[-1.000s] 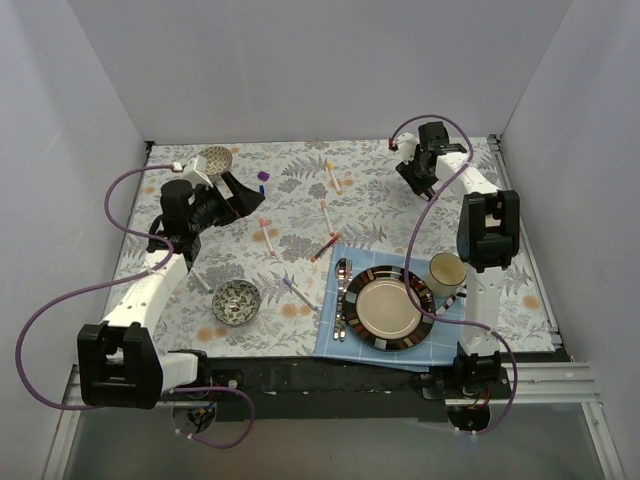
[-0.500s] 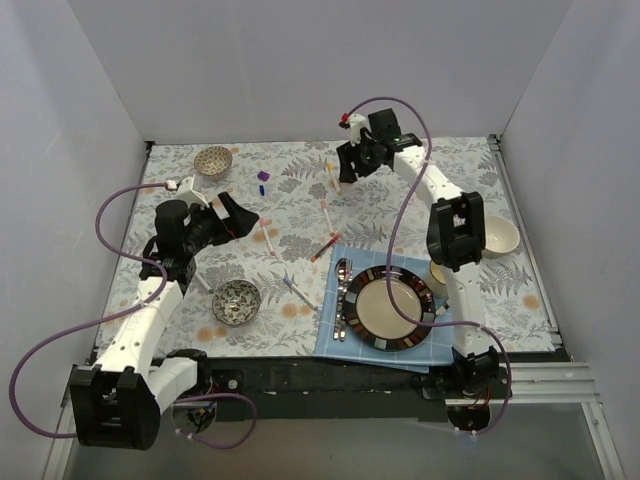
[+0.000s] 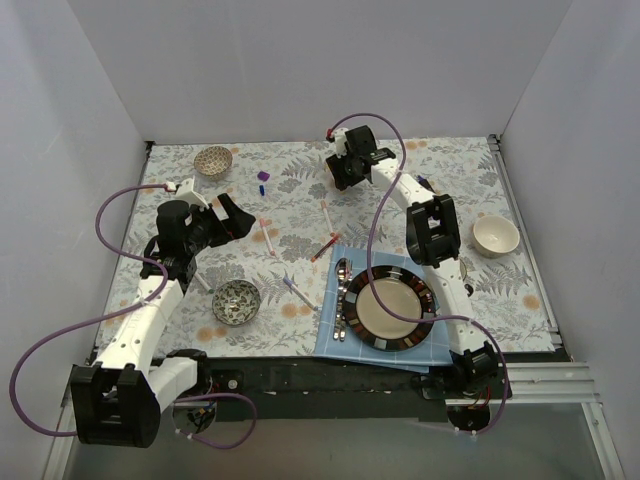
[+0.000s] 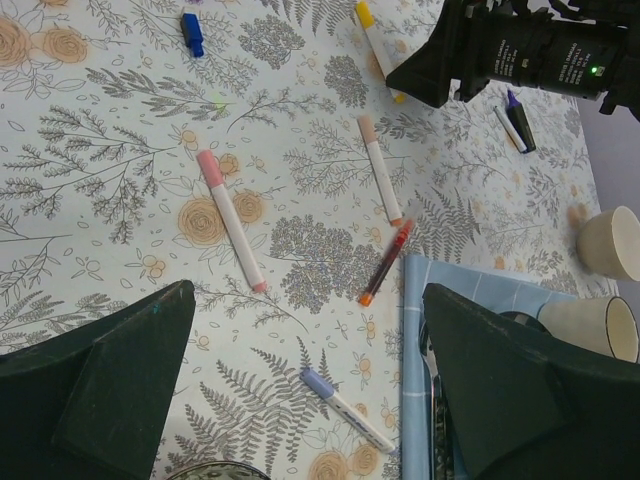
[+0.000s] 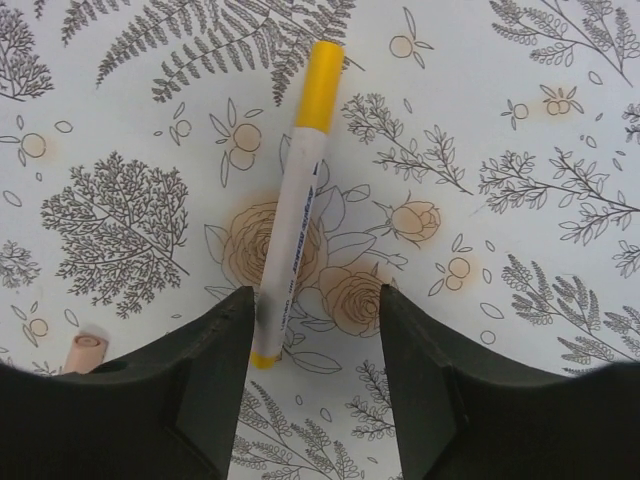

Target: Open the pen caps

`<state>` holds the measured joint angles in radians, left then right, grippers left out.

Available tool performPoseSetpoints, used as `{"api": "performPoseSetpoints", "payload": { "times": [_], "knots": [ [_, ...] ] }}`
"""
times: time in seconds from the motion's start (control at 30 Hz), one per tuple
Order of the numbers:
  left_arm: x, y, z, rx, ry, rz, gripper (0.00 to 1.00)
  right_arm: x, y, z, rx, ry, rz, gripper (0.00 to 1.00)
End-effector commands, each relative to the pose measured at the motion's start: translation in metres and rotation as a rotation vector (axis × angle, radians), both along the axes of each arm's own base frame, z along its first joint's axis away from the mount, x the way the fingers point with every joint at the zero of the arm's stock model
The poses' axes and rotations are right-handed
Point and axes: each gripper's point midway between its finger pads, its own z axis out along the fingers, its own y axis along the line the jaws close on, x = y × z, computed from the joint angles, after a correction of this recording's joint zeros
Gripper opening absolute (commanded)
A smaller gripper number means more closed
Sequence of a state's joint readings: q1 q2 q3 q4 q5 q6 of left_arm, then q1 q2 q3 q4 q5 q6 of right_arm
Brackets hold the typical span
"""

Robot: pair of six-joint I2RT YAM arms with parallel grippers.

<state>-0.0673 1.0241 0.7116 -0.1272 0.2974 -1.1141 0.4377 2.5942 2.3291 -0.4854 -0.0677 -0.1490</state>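
Observation:
Several white pens lie on the floral cloth: a pink pen, a peach pen, a red pen and a lilac pen. A yellow pen with its yellow cap on lies under my right gripper, which is open, the pen's lower end beside its left finger. My left gripper is open and empty high above the table. A loose blue cap and a purple cap lie at the back. A dark purple marker lies beyond.
A patterned bowl sits near the left arm, and a small bowl at the back left. A plate and cutlery rest on a blue napkin. A white bowl stands at right. White walls enclose the table.
My right arm swung left from the back right corner to above the yellow pen. My left gripper shifted slightly forward. The white bowl at right came into view.

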Motion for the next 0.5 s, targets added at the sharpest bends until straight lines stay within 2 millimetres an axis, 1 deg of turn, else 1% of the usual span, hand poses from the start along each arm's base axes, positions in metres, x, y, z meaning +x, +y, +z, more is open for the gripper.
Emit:
{"api": "performPoseSetpoints", "payload": {
  "times": [0.0, 0.1, 0.27, 0.3, 0.33, 0.37, 0.43, 0.47],
  "knots": [
    [-0.001, 0.004, -0.002, 0.024, -0.004, 0.007, 0.98, 0.021, -0.002, 0.006, -0.002, -0.074, -0.021, 0.56],
    [0.000, 0.003, -0.002, 0.021, -0.001, 0.004, 0.98, 0.017, -0.002, -0.003, -0.008, -0.054, -0.014, 0.49],
    [-0.001, 0.001, -0.001, 0.010, -0.003, -0.008, 0.98, 0.009, -0.011, -0.020, -0.066, -0.020, 0.008, 0.36],
    [-0.001, -0.001, -0.002, 0.006, 0.001, -0.013, 0.98, 0.007, -0.014, -0.021, -0.086, -0.019, 0.015, 0.28],
    [-0.002, -0.003, -0.002, -0.001, 0.004, -0.023, 0.98, 0.005, -0.017, -0.023, -0.100, -0.016, 0.018, 0.24],
    [-0.002, -0.004, -0.002, -0.010, 0.003, -0.030, 0.98, 0.002, -0.020, -0.025, -0.117, -0.010, 0.021, 0.14],
    [-0.004, -0.011, -0.004, -0.038, 0.012, -0.061, 0.98, -0.003, -0.025, -0.028, -0.138, 0.011, 0.032, 0.04],
    [-0.004, -0.015, -0.001, -0.069, 0.011, -0.070, 0.98, -0.007, -0.028, -0.027, -0.144, 0.020, 0.034, 0.01]
  ]
}}
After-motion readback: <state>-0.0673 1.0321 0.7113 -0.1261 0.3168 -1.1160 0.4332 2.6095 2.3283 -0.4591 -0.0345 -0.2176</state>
